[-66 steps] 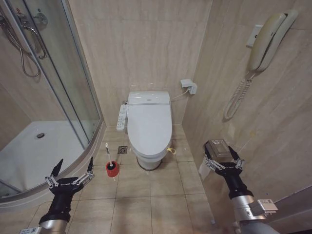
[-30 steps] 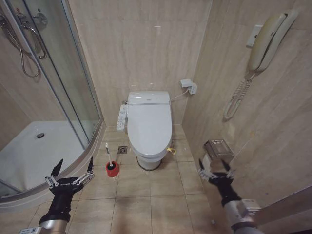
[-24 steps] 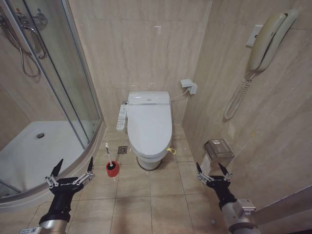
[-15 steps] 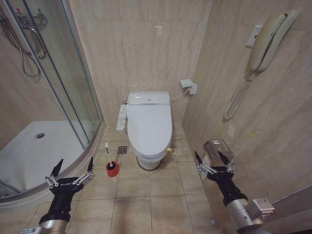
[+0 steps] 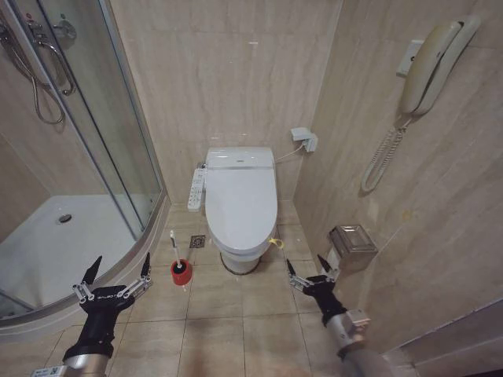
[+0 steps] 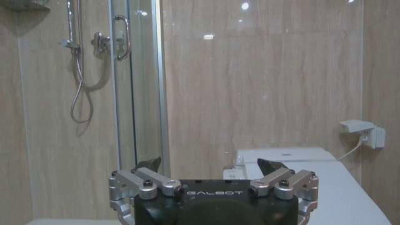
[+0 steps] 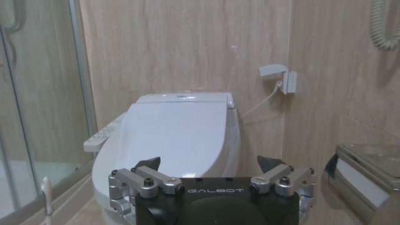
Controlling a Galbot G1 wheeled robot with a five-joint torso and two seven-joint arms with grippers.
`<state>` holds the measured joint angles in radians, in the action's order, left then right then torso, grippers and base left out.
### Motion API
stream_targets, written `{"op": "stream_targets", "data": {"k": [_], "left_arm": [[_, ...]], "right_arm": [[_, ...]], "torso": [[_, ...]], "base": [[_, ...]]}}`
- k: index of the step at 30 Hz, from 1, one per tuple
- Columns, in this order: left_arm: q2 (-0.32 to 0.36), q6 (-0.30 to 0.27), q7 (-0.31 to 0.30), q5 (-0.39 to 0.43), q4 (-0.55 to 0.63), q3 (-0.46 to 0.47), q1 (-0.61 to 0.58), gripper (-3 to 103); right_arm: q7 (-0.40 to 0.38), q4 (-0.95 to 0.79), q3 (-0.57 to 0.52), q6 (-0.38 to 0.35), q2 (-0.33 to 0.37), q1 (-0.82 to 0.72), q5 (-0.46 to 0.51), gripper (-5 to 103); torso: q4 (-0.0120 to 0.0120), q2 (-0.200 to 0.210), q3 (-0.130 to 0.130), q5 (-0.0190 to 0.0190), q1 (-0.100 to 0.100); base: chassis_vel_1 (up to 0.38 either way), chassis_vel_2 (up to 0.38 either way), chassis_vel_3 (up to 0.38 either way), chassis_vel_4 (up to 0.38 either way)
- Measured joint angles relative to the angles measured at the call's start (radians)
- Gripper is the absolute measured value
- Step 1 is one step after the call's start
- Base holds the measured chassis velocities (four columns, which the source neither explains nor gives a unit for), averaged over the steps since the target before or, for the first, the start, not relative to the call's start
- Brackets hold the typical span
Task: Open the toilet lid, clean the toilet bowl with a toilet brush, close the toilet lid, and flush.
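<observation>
In the head view, the large white oval plastic toilet lid [image 5: 240, 206] lies closed in the middle of the frame, flat on the white ceramic toilet bowl [image 5: 240, 259], which stands on the beige tiled floor [image 5: 236, 314] against the back wall. A small yellow strap [image 5: 275, 243] hangs at the lower right edge of the lid. The long white side control panel [image 5: 196, 190] is on the left side of the bowl.

The slim white-handled toilet brush [image 5: 176, 253] stands tilted in its small round red holder cup [image 5: 181, 272], at the lower left of the toilet, near the rounded base of the glass shower cabin [image 5: 86, 157].

My left gripper [image 5: 114, 280] is in the lower left corner of the frame, above the floor near the shower base, with its two dark fingers spread wide and nothing between them. My right gripper [image 5: 312, 271] is in the lower right part, to the lower right of the bowl and just left of the metal paper holder [image 5: 354, 240] on the right wall. Its fingers are also spread apart and empty, and it touches nothing.

In my right wrist view the closed lid [image 7: 181, 136] is straight in front of the open gripper [image 7: 209, 165], well apart from it. In my left wrist view, the gripper [image 6: 209, 165] is spread in front of the shower door [image 6: 134, 84].
</observation>
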<state>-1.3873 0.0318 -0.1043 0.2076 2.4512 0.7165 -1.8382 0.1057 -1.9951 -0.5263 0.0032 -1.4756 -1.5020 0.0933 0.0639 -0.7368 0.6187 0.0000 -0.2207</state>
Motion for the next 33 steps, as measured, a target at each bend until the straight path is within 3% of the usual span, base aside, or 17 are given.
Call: {"op": "stream_targets", "data": {"k": [8,18,28,33], "left_arm": [[0.000,0.000,0.000,0.000,0.000,0.000,0.000,100],[0.000,0.000,0.000,0.000,0.000,0.000,0.000,100],[0.000,0.000,0.000,0.000,0.000,0.000,0.000,100],[0.000,0.000,0.000,0.000,0.000,0.000,0.000,100]], "right_arm": [[-0.013,0.188,0.047,0.046,0.029,0.106,-0.011,100],[-0.036,0.395,0.077,0.086,0.015,0.251,-0.040,100],[-0.028,0.327,0.033,0.185,0.030,0.184,0.003,100],[0.005,0.284,0.013,0.184,0.032,0.153,0.025,100]], "torso": [[0.0000,0.000,0.000,0.0000,0.000],[-0.0003,0.000,0.000,0.0000,0.000],[0.0002,0.000,0.000,0.0000,0.000],[0.0002,0.000,0.000,-0.0001,0.000]], "base": [[0.000,0.000,0.000,0.000],[0.000,0.000,0.000,0.000],[0.000,0.000,0.000,0.000],[0.000,0.000,0.000,0.000]]}}
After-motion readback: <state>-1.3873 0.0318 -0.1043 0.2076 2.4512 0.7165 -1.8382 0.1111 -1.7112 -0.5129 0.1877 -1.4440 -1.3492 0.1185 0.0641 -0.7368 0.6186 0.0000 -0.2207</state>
